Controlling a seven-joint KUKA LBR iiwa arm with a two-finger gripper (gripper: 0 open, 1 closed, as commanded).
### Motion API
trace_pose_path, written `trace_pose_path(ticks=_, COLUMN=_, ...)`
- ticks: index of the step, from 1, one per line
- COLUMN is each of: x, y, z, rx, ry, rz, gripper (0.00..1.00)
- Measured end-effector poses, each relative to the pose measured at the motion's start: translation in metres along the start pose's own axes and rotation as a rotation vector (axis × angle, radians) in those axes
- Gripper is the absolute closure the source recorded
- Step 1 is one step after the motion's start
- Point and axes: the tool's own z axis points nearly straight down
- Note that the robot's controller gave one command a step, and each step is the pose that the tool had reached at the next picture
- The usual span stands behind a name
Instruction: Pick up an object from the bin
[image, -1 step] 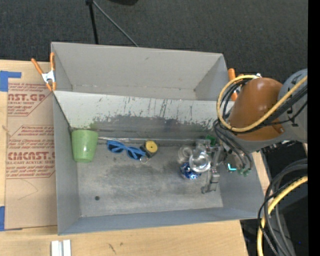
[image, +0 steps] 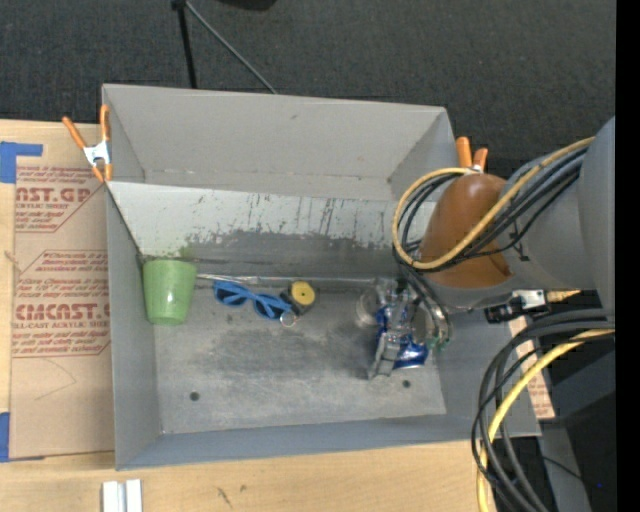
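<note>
My gripper (image: 398, 338) sits low at the bin's (image: 260, 385) right side, against a blue thing (image: 409, 352); grip state: cannot tell.

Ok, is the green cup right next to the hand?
No, the green cup sits by the left wall of the bin, while the hand is near its right wall, with blue sunglasses between them.

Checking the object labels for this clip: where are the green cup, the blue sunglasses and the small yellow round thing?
green cup (image: 168, 290), camera view, on its side wall.
blue sunglasses (image: 250, 299), camera view, on the frame near the bridge.
small yellow round thing (image: 302, 294), camera view, on its middle.
</note>
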Motion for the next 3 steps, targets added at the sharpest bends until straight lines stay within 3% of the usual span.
trace_pose_path(ticks=1, x=0.016, y=-0.061, z=0.003, rx=0.003, ry=0.001, rz=-0.168, gripper=0.0)
trace_pose_path(ticks=2, x=0.014, y=-0.059, z=0.001, rx=0.001, ry=-0.006, rz=-0.169, gripper=1.0)
trace_pose_path(ticks=3, x=0.047, y=-0.061, z=-0.178, rx=0.002, ry=-0.006, rz=-0.145, gripper=1.0)
